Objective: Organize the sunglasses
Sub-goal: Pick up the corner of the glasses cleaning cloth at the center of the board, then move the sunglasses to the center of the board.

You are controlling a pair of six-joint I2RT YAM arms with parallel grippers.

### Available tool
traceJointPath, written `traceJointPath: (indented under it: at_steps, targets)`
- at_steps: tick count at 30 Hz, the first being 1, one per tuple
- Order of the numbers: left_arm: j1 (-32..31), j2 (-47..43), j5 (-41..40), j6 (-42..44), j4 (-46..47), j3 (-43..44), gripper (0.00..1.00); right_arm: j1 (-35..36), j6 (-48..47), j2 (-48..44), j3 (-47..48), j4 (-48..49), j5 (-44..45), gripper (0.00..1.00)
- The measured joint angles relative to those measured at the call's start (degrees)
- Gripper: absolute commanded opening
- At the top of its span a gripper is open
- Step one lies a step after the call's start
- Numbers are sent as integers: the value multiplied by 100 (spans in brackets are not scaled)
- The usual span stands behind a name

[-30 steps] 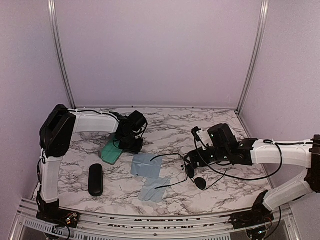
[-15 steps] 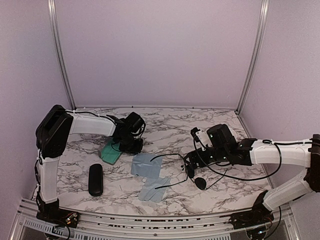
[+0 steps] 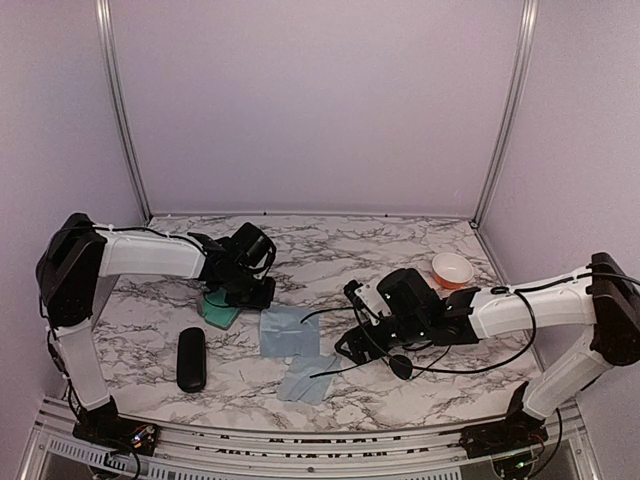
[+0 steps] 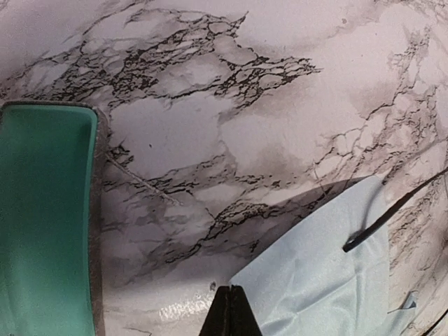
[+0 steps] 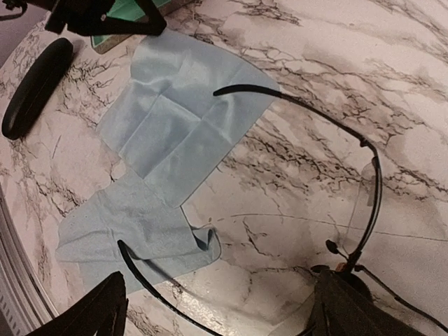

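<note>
**Sunglasses under our open right gripper, cloths alongside**

Nearest us, the glossy black case lies at the left of the marble table, with a crumpled blue cloth near the centre. Just beyond, the sunglasses lie on the table right of centre. One long arm reaches over the flat blue cloth, another over the crumpled one. Our right gripper hangs over them with fingers spread wide; we cannot tell whether they touch the frame. Farther left, our left gripper, fingers pressed together and empty, hovers between the flat cloth and the open green-lined case. Farthest off, at the right, stands a small orange-and-white bowl.
</note>
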Motion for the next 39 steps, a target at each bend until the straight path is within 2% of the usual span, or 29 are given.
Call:
traceJointPath:
  at_steps: [6, 17, 30, 33, 39]
  targets:
    - [0, -619, -118, -44, 11, -70, 0, 345, 297, 643, 70, 44, 50, 86]
    - [0, -638, -127, -39, 7, -282, 0, 350, 533, 966, 50, -317, 1027, 86]
    - [0, -608, -85, 70, 11, -369, 0, -472, 457, 363, -437, -981, 1687, 86]
    - [0, -605, -52, 133, 11, -367, 0, -472, 317, 304, -435, -1084, 1598, 86]
    - [0, -496, 114, 249, -55, -116, 0, -468, -52, -57, -348, -1064, 562, 86]
